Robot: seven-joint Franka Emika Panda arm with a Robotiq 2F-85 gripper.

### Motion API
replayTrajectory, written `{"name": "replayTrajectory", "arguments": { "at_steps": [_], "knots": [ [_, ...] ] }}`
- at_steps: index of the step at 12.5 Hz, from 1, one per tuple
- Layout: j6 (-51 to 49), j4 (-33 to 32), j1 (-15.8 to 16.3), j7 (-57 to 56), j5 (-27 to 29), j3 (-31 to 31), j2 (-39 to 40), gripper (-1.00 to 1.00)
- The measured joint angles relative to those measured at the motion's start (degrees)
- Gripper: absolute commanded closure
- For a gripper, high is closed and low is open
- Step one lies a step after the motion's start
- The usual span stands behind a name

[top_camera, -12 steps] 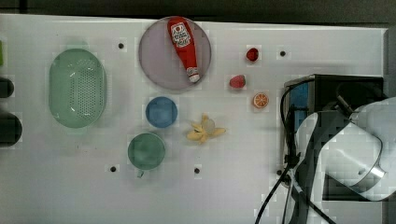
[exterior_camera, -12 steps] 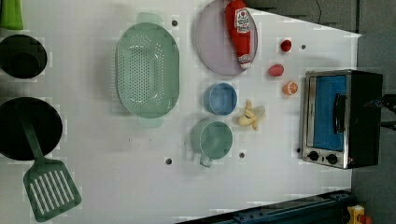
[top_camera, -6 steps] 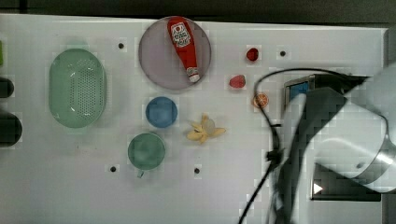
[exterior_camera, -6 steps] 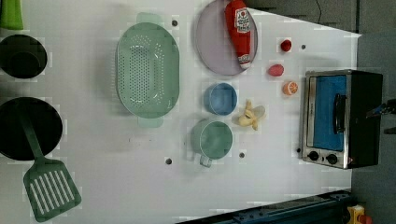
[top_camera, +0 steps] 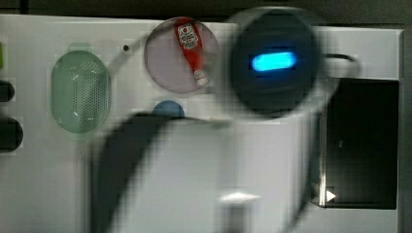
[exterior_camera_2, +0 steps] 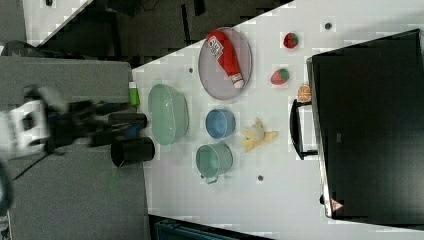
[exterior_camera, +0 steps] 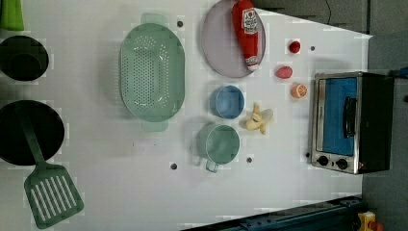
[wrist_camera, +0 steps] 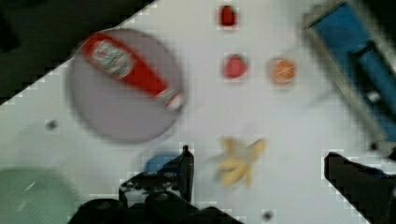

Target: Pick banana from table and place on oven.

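Observation:
The pale-yellow banana (exterior_camera: 259,120) lies on the white table (exterior_camera: 120,192) between the blue bowl (exterior_camera: 226,102) and the oven (exterior_camera: 351,122). In the right view the banana (exterior_camera_2: 257,134) rests just left of the oven's black top (exterior_camera_2: 372,125). In the wrist view my gripper (wrist_camera: 258,156) is open and high above the table. The banana (wrist_camera: 238,161) lies flat on the table, seen between its two dark fingertips (wrist_camera: 186,163). My blurred arm (top_camera: 218,160) covers the middle of the table in the top view and hides the banana there.
A green cup (exterior_camera: 219,143) stands close beside the banana, and an orange slice (exterior_camera: 299,90) and two strawberries (exterior_camera: 284,72) lie near the oven door. A ketchup bottle (exterior_camera: 248,31) rests on a plate (exterior_camera: 219,53). Further off are a green colander (exterior_camera: 152,78), a spatula (exterior_camera: 50,192) and a black pan (exterior_camera: 29,132).
In the top view my arm has swung from above the oven at the right to over the middle of the table. The banana and the other objects have not moved.

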Motion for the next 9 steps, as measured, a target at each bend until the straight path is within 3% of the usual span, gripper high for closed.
{"name": "replayTrajectory", "arguments": {
  "at_steps": [3,6,9],
  "knots": [
    [-6.65,-1.23,5.57,5.93,0.61,4.34,-3.68,-1.0],
    [-7.31,-1.4,4.43,9.61,1.2,5.55,-3.56,-1.0],
    [-6.35,-2.13,3.44,11.1,-0.52,1.23,-1.14,-1.0]
  ]
}}
